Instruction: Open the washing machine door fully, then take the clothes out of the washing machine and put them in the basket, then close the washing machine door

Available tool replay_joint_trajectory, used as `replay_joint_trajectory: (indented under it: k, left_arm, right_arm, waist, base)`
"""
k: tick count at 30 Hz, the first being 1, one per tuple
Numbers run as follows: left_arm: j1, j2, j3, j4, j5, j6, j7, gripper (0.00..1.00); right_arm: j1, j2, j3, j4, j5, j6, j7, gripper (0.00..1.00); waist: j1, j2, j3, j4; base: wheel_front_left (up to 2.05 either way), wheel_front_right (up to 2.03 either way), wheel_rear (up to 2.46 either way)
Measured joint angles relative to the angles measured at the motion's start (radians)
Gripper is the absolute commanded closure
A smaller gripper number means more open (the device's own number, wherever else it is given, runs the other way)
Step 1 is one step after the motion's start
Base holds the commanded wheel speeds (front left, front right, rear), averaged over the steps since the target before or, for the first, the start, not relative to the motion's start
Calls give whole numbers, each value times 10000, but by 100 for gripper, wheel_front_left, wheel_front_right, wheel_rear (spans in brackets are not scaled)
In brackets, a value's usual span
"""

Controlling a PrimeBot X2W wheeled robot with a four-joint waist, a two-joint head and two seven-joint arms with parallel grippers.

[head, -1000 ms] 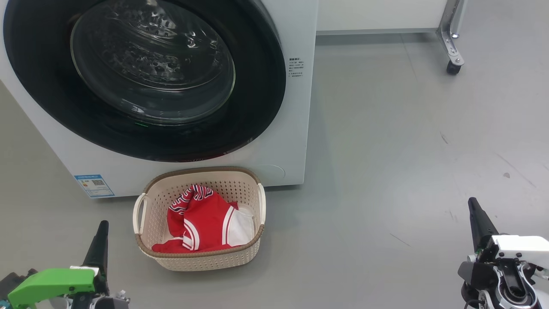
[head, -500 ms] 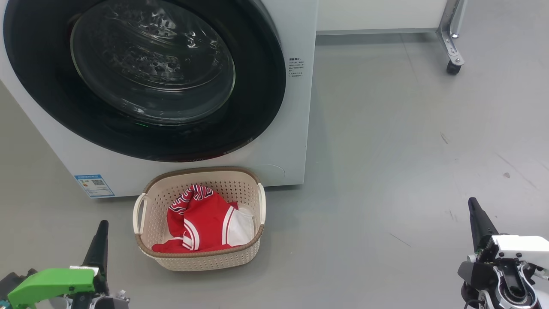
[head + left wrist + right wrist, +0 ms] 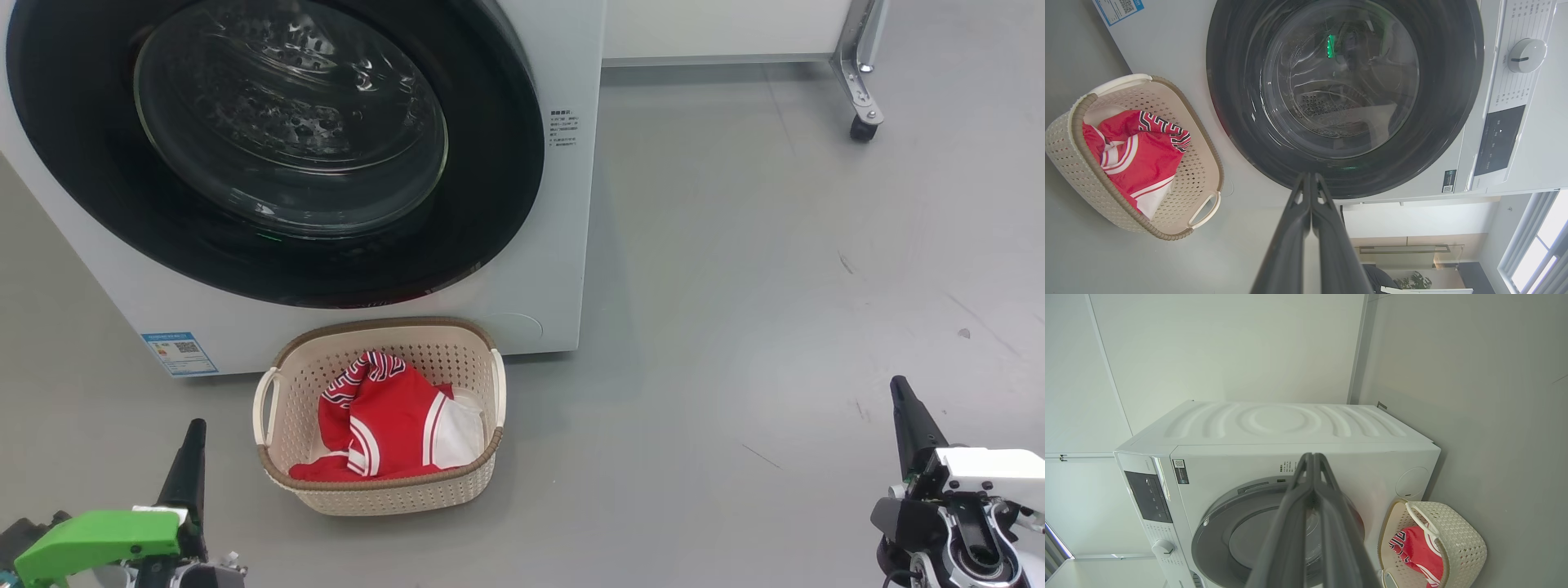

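Note:
The white washing machine [image 3: 563,204] stands at the top left, and its black-rimmed washing machine door [image 3: 98,163] lies flat against the front, glass bowl at its centre. The door [image 3: 1237,81] also faces my left wrist camera. In front of it on the floor sits the cream basket [image 3: 310,384], with the red and white clothes [image 3: 384,420] lying inside. My left gripper [image 3: 194,429] is shut and empty, low at the left beside the basket. Far to the right, my right gripper [image 3: 898,385] is shut and empty too. Both wrist views show the fingers pressed together, left gripper [image 3: 1309,175], right gripper [image 3: 1312,455].
Grey floor [image 3: 735,286] stretches to the right of the machine. A white cabinet edge [image 3: 718,49] and a metal leg on a caster [image 3: 863,126] stand at the top right. The machine's dial [image 3: 1527,55] and dark control panel [image 3: 1498,141] are in the left wrist view.

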Motion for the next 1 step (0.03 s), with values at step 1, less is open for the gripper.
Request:
replay_joint_trajectory:
  k: [1]
  left_arm:
    - [0,0,0,0,0,0,0,100]
  right_arm:
    - [0,2,0,0,0,0,0,100]
  waist:
    - [0,0,0,0]
  base:
    - [0,0,0]
